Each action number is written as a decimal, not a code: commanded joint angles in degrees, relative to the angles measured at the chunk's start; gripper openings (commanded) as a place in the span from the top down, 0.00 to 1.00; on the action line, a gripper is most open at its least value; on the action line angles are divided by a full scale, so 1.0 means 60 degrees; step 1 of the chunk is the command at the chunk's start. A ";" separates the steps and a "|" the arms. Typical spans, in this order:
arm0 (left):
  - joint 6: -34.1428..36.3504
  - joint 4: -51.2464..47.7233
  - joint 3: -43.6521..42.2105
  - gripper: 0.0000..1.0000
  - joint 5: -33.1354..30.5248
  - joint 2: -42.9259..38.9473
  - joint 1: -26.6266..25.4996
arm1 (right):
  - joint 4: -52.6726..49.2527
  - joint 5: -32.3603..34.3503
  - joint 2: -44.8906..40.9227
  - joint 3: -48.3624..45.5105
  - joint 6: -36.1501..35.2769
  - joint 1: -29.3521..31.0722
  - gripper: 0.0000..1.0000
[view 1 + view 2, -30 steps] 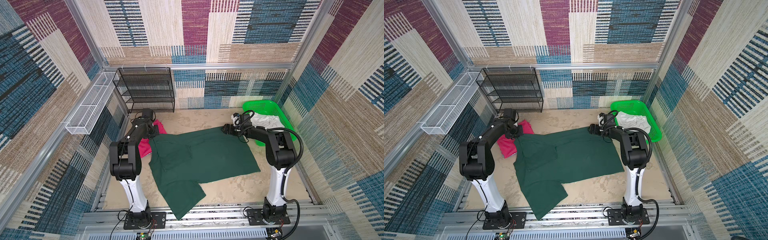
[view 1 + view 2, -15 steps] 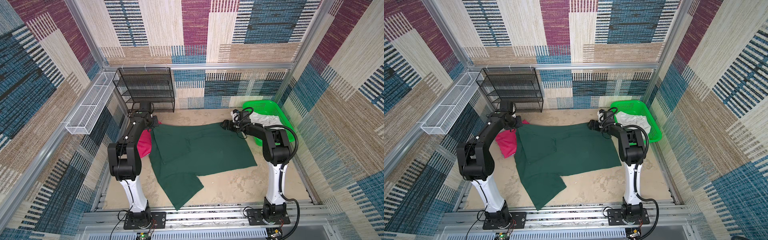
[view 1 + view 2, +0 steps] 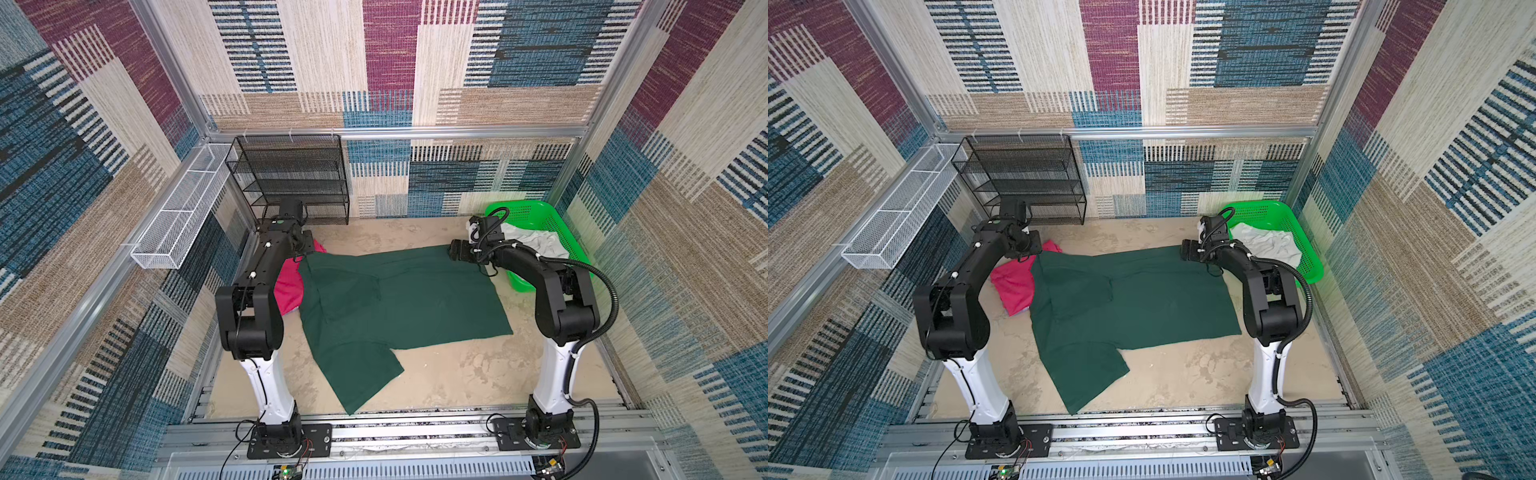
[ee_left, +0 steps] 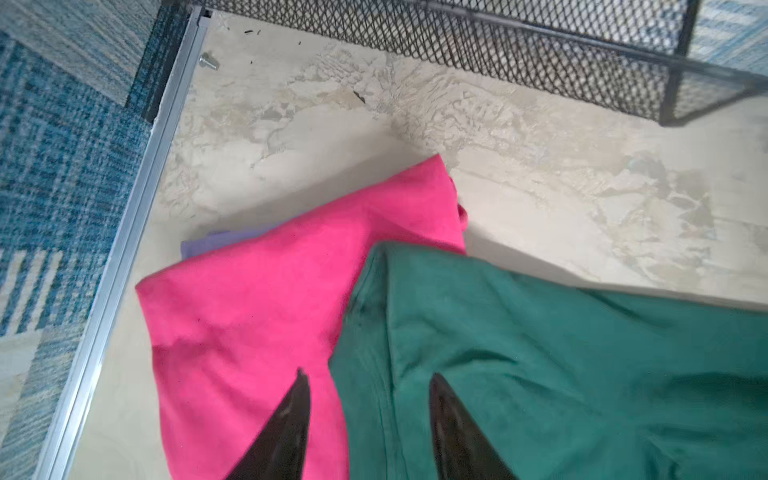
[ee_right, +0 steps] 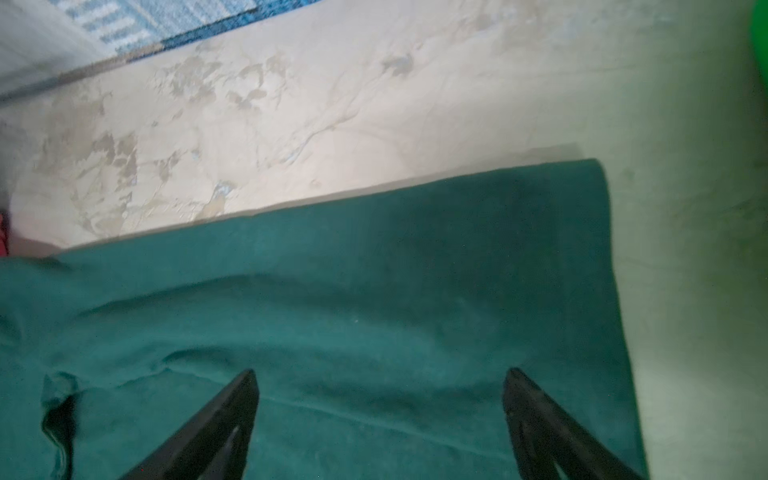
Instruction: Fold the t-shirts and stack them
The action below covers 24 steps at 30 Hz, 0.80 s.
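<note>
White wire tray (image 3: 183, 212) hung on the left wall, and a black mesh rack (image 3: 291, 178) stood beside it at the back of the sandy counter (image 3: 457, 374). In front of the rack, the left end effector (image 3: 305, 249) was poised over the far left corner of the shirts. In the left wrist view its fingers (image 4: 291, 415) stood apart, one above the pink shirt (image 4: 257, 311) and one above the green shirt (image 4: 561, 374), with nothing clamped between them.

The pink shirt lay folded at the counter's left. The green shirt overlapped its right edge, and a lilac cloth (image 4: 208, 245) showed from beneath it.

In both top views the green shirt lay spread flat across the middle of the counter, with one long flap reaching toward the front rail.

The right end effector (image 3: 455, 251) sat at the shirt's far right corner. Its fingers (image 5: 216, 428) were spread wide above the green cloth and gripped nothing. Whether they touched the cloth could not be told.

At the far right, a green basket (image 3: 536, 210) held a white cloth (image 3: 536, 243).
</note>
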 commanded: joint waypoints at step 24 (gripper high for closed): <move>-0.2497 0.2888 -0.6957 0.54 0.3518 -0.3775 -0.1764 | -0.0281 0.0560 0.1933 0.1799 -0.2120 0.2594 0.49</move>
